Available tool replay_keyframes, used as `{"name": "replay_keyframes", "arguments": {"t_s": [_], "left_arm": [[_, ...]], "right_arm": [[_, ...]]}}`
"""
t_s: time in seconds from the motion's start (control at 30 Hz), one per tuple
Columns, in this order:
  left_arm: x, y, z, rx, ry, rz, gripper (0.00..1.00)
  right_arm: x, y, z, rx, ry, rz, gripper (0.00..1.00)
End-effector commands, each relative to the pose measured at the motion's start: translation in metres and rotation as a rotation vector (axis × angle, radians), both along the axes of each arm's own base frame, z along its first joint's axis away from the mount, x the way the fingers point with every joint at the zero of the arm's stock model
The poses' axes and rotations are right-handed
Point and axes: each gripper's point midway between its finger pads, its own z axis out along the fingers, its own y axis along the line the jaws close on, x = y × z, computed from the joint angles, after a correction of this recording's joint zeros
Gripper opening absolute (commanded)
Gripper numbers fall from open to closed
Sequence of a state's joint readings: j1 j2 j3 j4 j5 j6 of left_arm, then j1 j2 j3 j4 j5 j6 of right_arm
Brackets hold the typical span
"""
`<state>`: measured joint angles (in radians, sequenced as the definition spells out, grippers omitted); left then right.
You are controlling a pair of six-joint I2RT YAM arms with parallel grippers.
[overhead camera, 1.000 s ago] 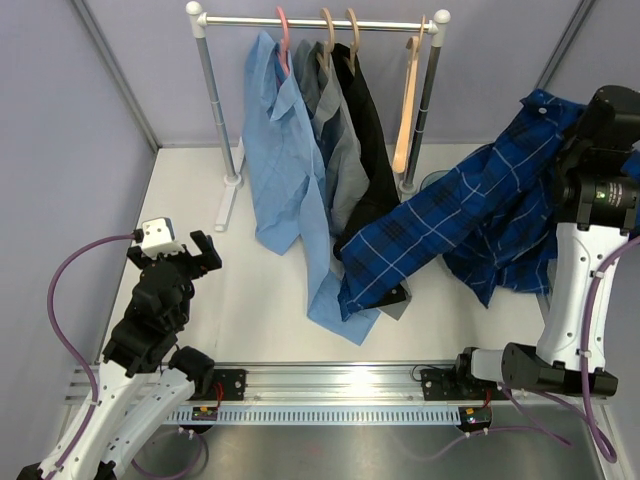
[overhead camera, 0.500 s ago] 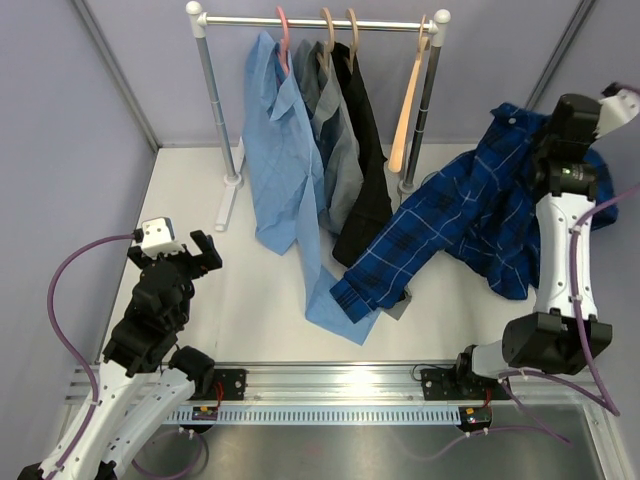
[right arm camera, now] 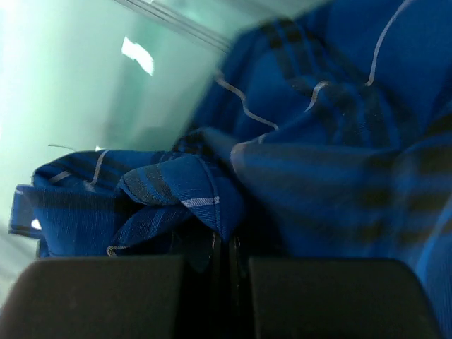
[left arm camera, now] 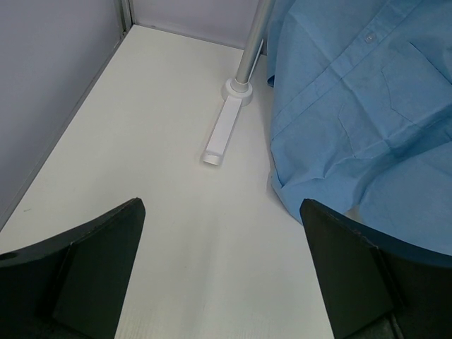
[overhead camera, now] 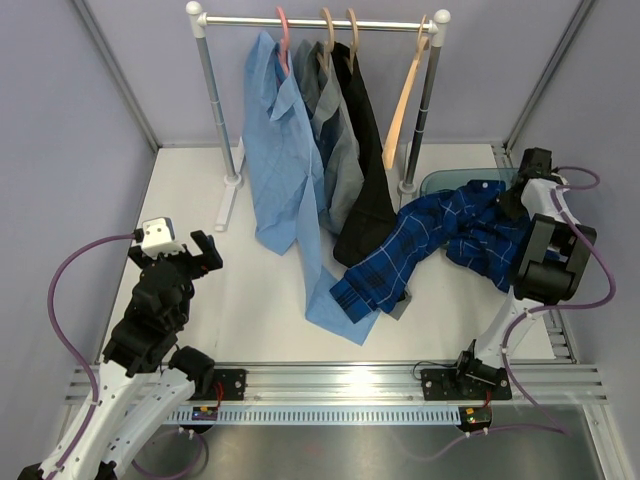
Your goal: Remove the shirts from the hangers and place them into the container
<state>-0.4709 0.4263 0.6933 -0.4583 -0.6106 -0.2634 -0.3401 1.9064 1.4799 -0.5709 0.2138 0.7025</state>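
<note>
I see the right end effector [right arm camera: 227,251] pinching the plaid shirt [overhead camera: 450,235], which lies draped over the container [overhead camera: 450,181] and bench [overhead camera: 250,300]. Left end effector [left arm camera: 219,219] is spread, holding nothing. I count three hanging shirts [overhead camera: 300,170], four hangers [overhead camera: 400,110], one container.

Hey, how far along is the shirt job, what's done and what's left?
Done: the plaid shirt is off, and one tan hanger hangs bare. In hand: the right gripper is shut on that shirt at the container, a sleeve trailing outside it. Left: the light blue shirt, grey shirt and black shirt hang on the rail.
</note>
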Motion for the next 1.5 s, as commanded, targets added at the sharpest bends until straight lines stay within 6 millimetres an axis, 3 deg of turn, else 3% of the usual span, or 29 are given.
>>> {"name": "replay_keyframes", "arguments": {"t_s": [0.0, 0.07, 0.13, 0.23, 0.27, 0.3, 0.37, 0.4, 0.47, 0.5, 0.57, 0.6, 0.67, 0.7, 0.77, 0.8, 0.83, 0.9, 0.93, 1.07, 1.2, 1.47], "left_arm": [[0.003, -0.003, 0.011, -0.042, -0.048, -0.005, 0.99], [0.003, -0.003, 0.011, -0.042, -0.046, -0.007, 0.99], [0.003, -0.004, 0.011, -0.042, -0.046, -0.008, 0.99], [0.003, -0.003, 0.01, -0.042, -0.046, -0.007, 0.99], [0.003, -0.004, 0.01, -0.042, -0.046, -0.008, 0.99], [0.003, -0.003, 0.01, -0.043, -0.046, -0.006, 0.99], [0.003, -0.004, 0.01, -0.042, -0.043, -0.009, 0.99], [0.003, -0.004, 0.01, -0.043, -0.043, -0.011, 0.99], [0.004, -0.004, 0.01, -0.042, -0.042, -0.011, 0.99], [0.003, -0.004, 0.01, -0.043, -0.043, -0.008, 0.99], [0.003, -0.004, 0.01, -0.044, -0.044, -0.009, 0.99], [0.003, -0.003, 0.01, -0.044, -0.043, -0.006, 0.99], [0.003, -0.003, 0.01, -0.044, -0.043, -0.005, 0.99], [0.003, -0.002, 0.01, -0.044, -0.044, -0.003, 0.99], [0.003, -0.002, 0.009, -0.044, -0.044, -0.003, 0.99], [0.003, -0.002, 0.01, -0.044, -0.044, -0.002, 0.99], [0.003, -0.002, 0.01, -0.045, -0.045, -0.003, 0.99], [0.003, -0.002, 0.01, -0.044, -0.044, -0.003, 0.99], [0.003, -0.002, 0.01, -0.046, -0.044, -0.003, 0.99], [0.003, -0.003, 0.01, -0.049, -0.046, -0.006, 0.99], [0.003, -0.003, 0.01, -0.048, -0.045, -0.004, 0.99], [0.003, -0.004, 0.009, -0.051, -0.045, -0.013, 0.99]], "right_arm": [[0.004, 0.016, -0.01, 0.093, 0.046, 0.018, 0.03], [0.006, 0.017, -0.014, 0.106, 0.058, 0.031, 0.08], [0.007, 0.019, -0.022, 0.122, 0.072, 0.038, 0.21], [0.001, 0.013, -0.011, 0.079, 0.067, 0.022, 0.24], [0.002, 0.01, -0.002, 0.053, 0.043, 0.02, 0.26], [0.002, 0.008, 0.027, 0.014, -0.018, 0.02, 0.3], [-0.003, 0.003, 0.053, -0.047, -0.07, 0.027, 0.42], [-0.007, 0.003, 0.085, -0.086, -0.137, 0.026, 0.46], [-0.015, 0.003, 0.108, -0.134, -0.186, 0.038, 0.59], [-0.022, 0.008, 0.133, -0.157, -0.242, 0.049, 0.63], [-0.033, 0.015, 0.144, -0.173, -0.267, 0.063, 0.7], [-0.039, 0.024, 0.161, -0.182, -0.31, 0.085, 0.75], [-0.047, 0.044, 0.159, -0.167, -0.32, 0.147, 0.81], [-0.053, 0.055, 0.169, -0.169, -0.35, 0.178, 0.83], [-0.058, 0.088, 0.158, -0.138, -0.341, 0.266, 0.85], [-0.064, 0.101, 0.162, -0.137, -0.364, 0.294, 0.86], [-0.068, 0.125, 0.148, -0.114, -0.347, 0.346, 0.91], [-0.075, 0.147, 0.143, -0.094, -0.359, 0.38, 0.94], [-0.08, 0.171, 0.129, -0.062, -0.346, 0.423, 0.97], [-0.091, 0.213, 0.105, 0.019, -0.347, 0.463, 0.99], [-0.094, 0.242, 0.086, 0.062, -0.329, 0.47, 0.99], [-0.078, 0.26, 0.064, 0.121, -0.332, 0.459, 1.0]]}}
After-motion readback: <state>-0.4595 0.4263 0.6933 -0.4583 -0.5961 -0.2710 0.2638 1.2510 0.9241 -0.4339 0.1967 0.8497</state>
